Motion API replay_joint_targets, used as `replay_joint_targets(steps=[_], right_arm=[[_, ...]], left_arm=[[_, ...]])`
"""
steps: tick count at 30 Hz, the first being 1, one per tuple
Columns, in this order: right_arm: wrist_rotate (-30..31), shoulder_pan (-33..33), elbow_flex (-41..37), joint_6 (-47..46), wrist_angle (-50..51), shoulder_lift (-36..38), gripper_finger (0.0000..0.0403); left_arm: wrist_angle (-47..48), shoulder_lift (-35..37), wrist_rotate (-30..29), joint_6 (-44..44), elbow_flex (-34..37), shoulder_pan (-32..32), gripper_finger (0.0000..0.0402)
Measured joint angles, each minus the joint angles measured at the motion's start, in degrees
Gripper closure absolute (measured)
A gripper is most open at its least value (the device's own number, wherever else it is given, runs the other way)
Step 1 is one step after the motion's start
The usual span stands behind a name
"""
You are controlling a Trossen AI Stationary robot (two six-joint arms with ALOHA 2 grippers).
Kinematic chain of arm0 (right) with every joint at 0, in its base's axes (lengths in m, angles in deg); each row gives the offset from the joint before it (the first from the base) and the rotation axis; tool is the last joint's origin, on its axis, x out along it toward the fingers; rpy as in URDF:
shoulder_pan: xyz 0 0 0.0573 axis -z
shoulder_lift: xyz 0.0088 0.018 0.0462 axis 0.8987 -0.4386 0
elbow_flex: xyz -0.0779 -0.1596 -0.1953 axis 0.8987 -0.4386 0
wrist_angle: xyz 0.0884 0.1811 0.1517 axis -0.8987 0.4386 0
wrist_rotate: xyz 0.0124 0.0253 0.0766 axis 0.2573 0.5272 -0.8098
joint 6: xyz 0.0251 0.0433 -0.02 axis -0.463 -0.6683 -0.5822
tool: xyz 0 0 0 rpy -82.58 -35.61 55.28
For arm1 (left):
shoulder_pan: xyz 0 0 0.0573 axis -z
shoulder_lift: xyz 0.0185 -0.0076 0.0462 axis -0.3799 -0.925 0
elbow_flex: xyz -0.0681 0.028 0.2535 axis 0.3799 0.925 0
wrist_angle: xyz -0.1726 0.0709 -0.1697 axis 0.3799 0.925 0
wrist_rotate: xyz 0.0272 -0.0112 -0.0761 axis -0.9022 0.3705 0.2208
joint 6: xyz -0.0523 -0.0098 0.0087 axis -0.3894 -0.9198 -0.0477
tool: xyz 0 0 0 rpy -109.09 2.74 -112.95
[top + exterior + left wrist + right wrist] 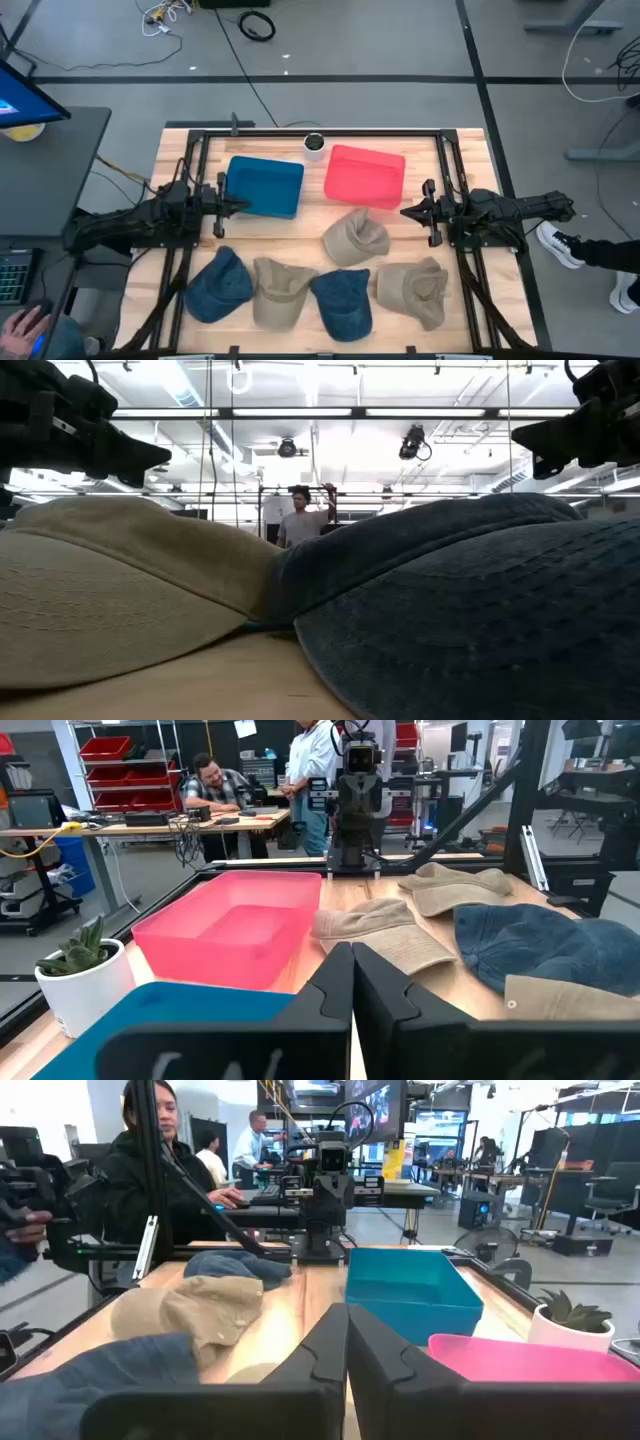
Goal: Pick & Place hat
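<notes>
Lying on the wooden surface (pixel 320 238) are five hats and two bins. Three hats are tan: one (pixel 355 238) sits just in front of the pink bin (pixel 364 177), one (pixel 278 291) lies in the front row between the two blue hats, and one (pixel 414 290) lies at the right end of that row. Two hats are blue denim: one (pixel 218 284) at the left end of the front row and one (pixel 343 301) touching the middle tan hat. The blue bin (pixel 264 186) stands beside the pink bin at the back, with a small potted plant (pixel 314 145) behind the gap between them.

Both arms reach in level from opposite sides and face each other across the bins. The left tool (pixel 238 204) hovers at the blue bin's left edge; its fingers (pixel 335 990) are pressed together and hold nothing. The right tool (pixel 405 211) hovers just right of the pink bin's front corner, its fingers (pixel 330 1345) likewise closed on nothing. No hat is touched by either tool.
</notes>
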Motion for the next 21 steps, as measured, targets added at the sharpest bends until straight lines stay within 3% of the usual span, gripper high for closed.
replay_joint_targets(steps=[13,21], right_arm=[[1.49,0.0,0.0,2.57,-2.03,0.0,0.0389],[1.49,0.0,0.0,0.46,-5.9,0.0,0.0362]], left_arm=[[-2.54,0.0,0.0,-3.67,-0.01,0.02,0.0397],[-3.89,0.0,-3.58,-9.22,-0.14,0.01,0.0326]])
